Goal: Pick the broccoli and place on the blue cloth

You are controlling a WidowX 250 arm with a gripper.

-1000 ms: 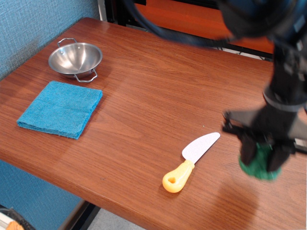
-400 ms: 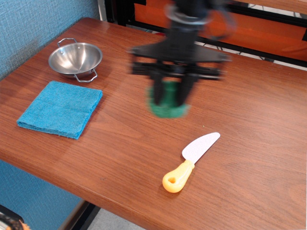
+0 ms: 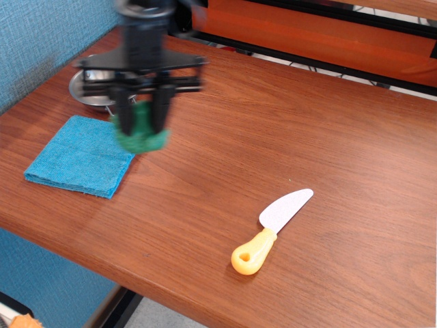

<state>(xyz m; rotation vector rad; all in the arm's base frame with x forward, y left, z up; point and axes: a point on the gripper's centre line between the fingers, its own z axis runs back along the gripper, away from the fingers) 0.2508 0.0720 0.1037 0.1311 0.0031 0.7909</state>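
1. We see one container, a steel bowl point(image 3: 85, 87) with wire handles, at the far left of the bench point(image 3: 273, 137). The arm covers most of it, so we cannot tell whether anything lies inside.
2. The tool point(image 3: 142, 116) is clamped on the broccoli point(image 3: 141, 133) — its two dark fingers point(image 3: 124, 109) run down either side of the green head.
3. The broccoli hangs just past the right edge of the blue cloth point(image 3: 78, 156), over the near-right side of the bowl as the camera sees it. Motion blur softens it, and we cannot tell whether it is above the cloth edge or just beside it.
4. Its long axis looks roughly upright, the bumpy head bulging out below the fingertips. The stalk is hidden between the fingers, so we cannot say which way it points.
5. The blue cloth lies flat and folded, square to nothing in particular — its corners are turned slightly against the bench edge. Its top surface is bare.
6. To the right of the cloth, a wide stretch of bare wood runs to a toy knife point(image 3: 272, 222) with a yellow handle and pale blade, well apart from the cloth.
7. The cloth's near-left corner sits close to the bench's front-left edge. Behind the bowl, a blue wall closes off the left side.
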